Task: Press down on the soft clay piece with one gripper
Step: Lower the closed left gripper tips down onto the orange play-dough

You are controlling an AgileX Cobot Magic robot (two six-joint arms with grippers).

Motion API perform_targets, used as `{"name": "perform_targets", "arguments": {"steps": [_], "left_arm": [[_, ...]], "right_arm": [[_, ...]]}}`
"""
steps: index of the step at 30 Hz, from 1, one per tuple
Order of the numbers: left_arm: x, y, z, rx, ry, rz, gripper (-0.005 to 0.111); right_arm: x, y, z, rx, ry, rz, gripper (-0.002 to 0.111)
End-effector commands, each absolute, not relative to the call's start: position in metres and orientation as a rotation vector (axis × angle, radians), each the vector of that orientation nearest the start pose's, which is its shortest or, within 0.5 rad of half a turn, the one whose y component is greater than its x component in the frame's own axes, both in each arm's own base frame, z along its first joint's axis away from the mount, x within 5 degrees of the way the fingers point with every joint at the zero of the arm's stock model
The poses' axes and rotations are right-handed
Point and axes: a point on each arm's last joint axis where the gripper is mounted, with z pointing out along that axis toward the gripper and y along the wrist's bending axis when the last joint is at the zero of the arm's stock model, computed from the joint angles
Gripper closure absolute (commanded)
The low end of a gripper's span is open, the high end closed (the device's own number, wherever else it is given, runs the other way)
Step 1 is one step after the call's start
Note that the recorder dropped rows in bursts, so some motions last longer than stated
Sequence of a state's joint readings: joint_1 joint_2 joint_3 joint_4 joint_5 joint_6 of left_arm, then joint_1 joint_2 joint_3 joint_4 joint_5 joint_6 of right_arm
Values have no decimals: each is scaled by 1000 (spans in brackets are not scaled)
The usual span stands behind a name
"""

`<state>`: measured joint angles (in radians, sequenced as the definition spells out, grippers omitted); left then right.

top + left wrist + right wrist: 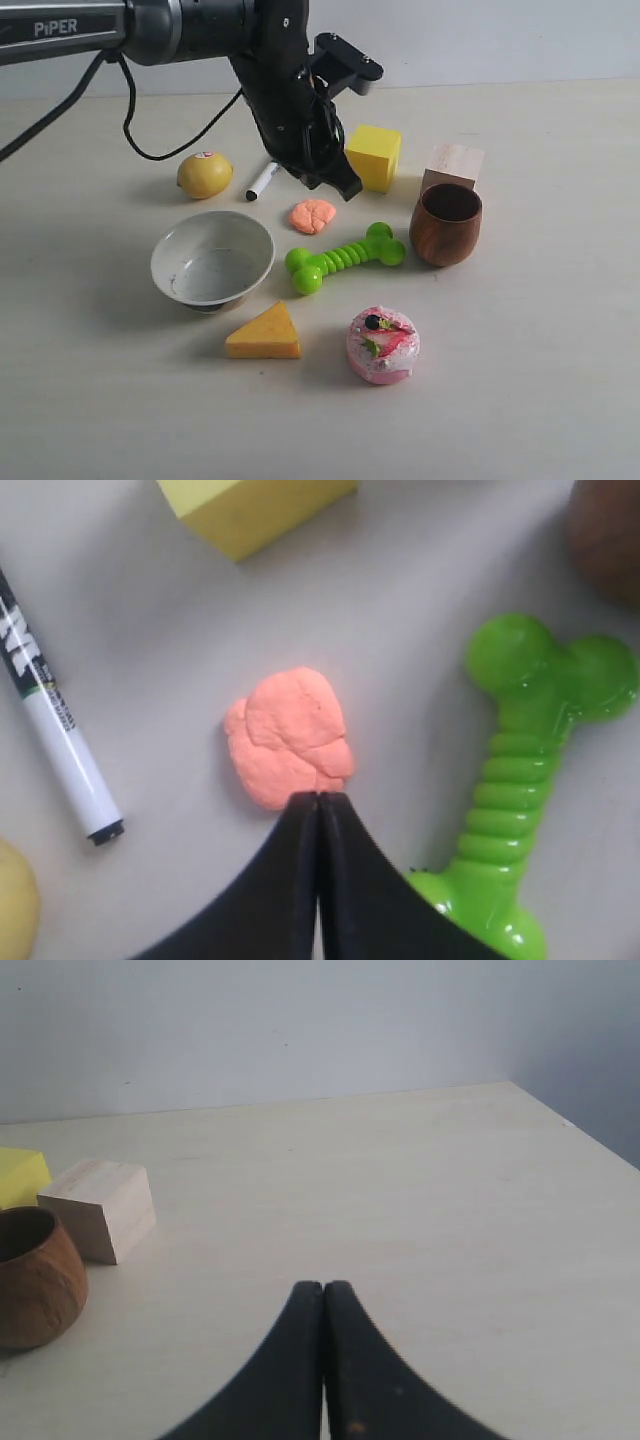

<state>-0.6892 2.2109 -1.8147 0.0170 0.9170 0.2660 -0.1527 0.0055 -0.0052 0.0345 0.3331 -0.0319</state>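
Note:
The soft clay piece [313, 215] is a salmon-orange wrinkled blob lying flat on the table between the white marker and the green bone toy. My left gripper [345, 190] hangs just above and behind it, shut with nothing held. In the left wrist view the closed tips [319, 798] overlap the near edge of the clay [290, 735]; whether they touch it I cannot tell. My right gripper [323, 1287] is shut and empty over bare table, and does not show in the exterior view.
Around the clay lie a white marker [262, 181], a lemon [204, 174], a yellow block [374, 156], a green bone toy [345, 256], a wooden cup [446, 224], a wooden cube [453, 164], a white bowl [212, 260], a cheese wedge [265, 334] and a pink cake puck [382, 344].

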Motion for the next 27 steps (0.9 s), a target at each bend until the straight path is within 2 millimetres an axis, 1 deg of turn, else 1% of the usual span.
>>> {"name": "perform_targets", "arguments": {"steps": [1, 5, 13, 17, 23, 27], "left_arm": [[373, -307, 176, 1306, 2488, -84, 107], [377, -310, 168, 1314, 2505, -78, 107], [386, -312, 162, 1303, 2500, -50, 107], [389, -308, 157, 1297, 2519, 14, 107], [393, -303, 151, 1282, 2544, 21, 107], [394, -303, 146, 1286, 2550, 23, 107]], "right_arm": [[54, -7, 185, 130, 1797, -95, 108], [54, -7, 184, 130, 1802, -94, 108], [53, -7, 184, 130, 1808, -94, 108], [53, -7, 184, 130, 1808, -94, 108], [53, -7, 184, 130, 1808, -94, 108], [53, -7, 184, 130, 1808, -94, 108]]}}
